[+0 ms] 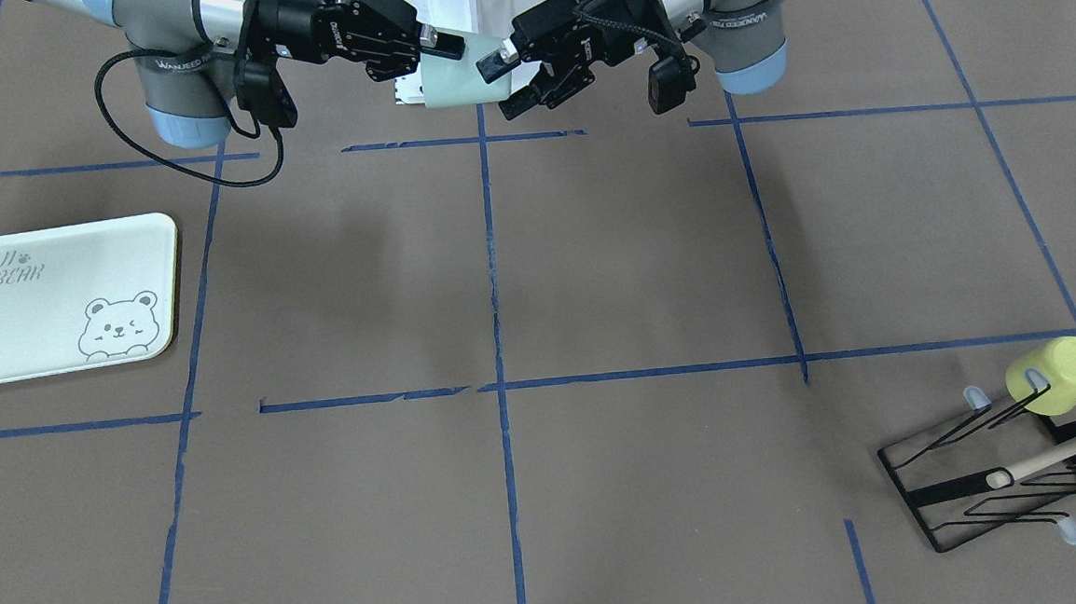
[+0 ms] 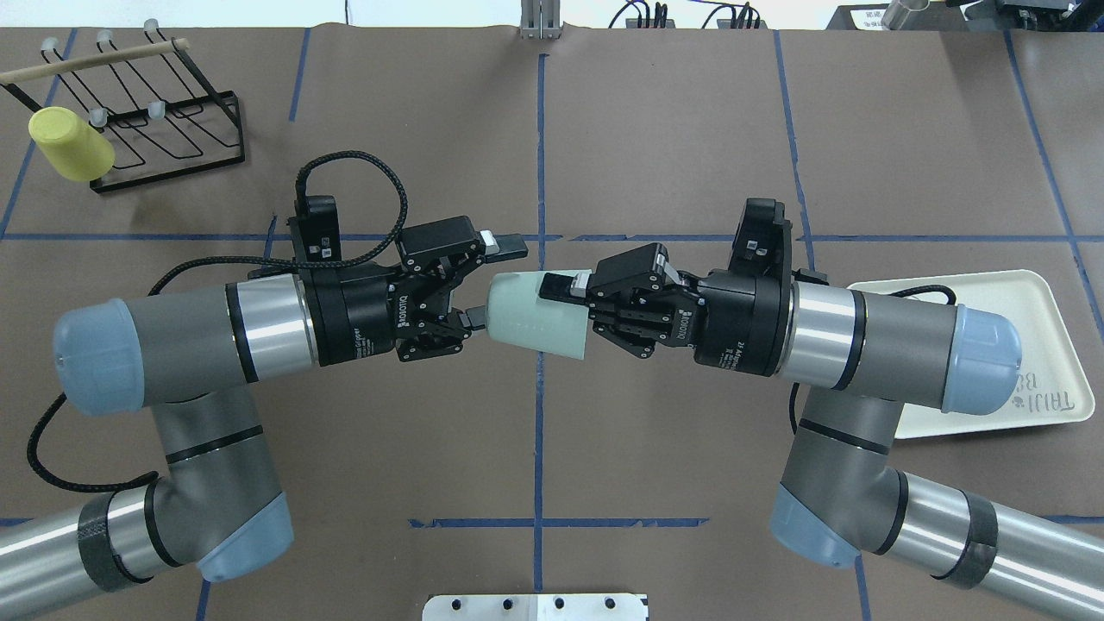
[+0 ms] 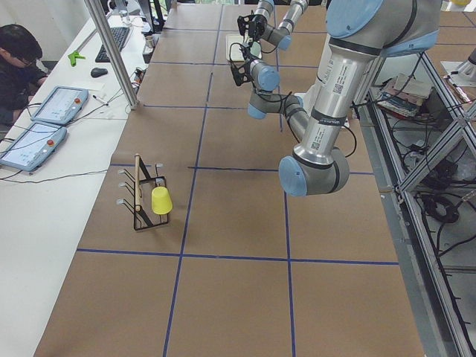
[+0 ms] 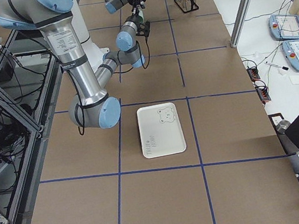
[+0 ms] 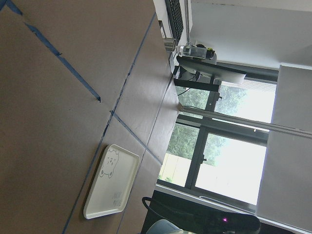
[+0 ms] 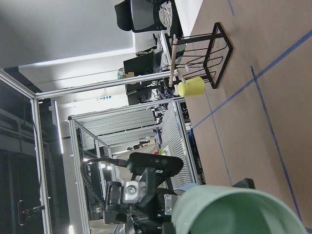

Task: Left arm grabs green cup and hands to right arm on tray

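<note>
Counted 1 green cup point(image 2: 526, 317), 1 yellow cup point(image 2: 69, 145), 1 tray point(image 2: 992, 297), 1 rack point(image 2: 177, 129). Bench point(image 2: 690, 155) was brown paper with blue tape grid, windows point(image 5: 229, 161) in room. Green cup was pale mint, smooth, tapered, sideways in air over bench middle, right gripper point(image 2: 562, 302) clamped on wide end, left gripper point(image 2: 492, 285) fingers spread apart

Counter point(image 2: 690, 155), layout:
- Centre, raised above the surface: tumbler point(image 2: 530, 315) on its side, between left gripper point(image 2: 495, 285) at its base and right gripper point(image 2: 561, 309) at its rim.
- Robot's right: tray point(image 1: 26, 324), flat, well apart from the tumbler.
- Far left: rack point(image 2: 216, 129); second cup point(image 2: 69, 145) on its near-left prong.
</note>
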Controlling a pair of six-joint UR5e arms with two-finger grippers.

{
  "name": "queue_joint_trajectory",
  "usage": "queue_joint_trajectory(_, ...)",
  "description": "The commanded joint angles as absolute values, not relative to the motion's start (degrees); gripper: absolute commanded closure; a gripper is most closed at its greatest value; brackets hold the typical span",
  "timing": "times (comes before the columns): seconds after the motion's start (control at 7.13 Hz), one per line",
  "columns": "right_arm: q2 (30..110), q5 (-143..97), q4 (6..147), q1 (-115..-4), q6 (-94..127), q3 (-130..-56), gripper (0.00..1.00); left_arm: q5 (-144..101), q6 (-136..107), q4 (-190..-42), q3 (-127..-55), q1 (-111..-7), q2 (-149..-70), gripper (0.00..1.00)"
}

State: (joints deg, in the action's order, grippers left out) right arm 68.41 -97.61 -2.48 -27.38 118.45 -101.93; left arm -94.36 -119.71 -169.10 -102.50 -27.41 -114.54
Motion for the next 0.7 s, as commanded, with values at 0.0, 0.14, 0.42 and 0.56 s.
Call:
queue_joint_trajectory(0.0,70.65,-97.91,-2.98,-27.42,118.57,-103.26,1.0,-94.39,-119.79,-168.93,-102.39,-29.87,-114.61,0.0)
queue_joint_trajectory(0.14,73.01,-98.17,-4.55,-27.42,118.3,-103.88,1.0,-94.39,-119.79,-168.58,-101.26,-31.88,-114.61,0.0)
queue_joint_trajectory(0.42,74.44,-104.03,2.05,-31.26,118.04,-103.62,1.0,-96.13,-119.18,-162.3,-96.88,-36.19,-114.35,0.0)
queue_joint_trajectory(0.56,74.01,-112.15,10.29,-36.68,117.86,-103.97,1.0,-101.98,-110.91,-153.02,-97.29,-39.17,-114.61,0.0)
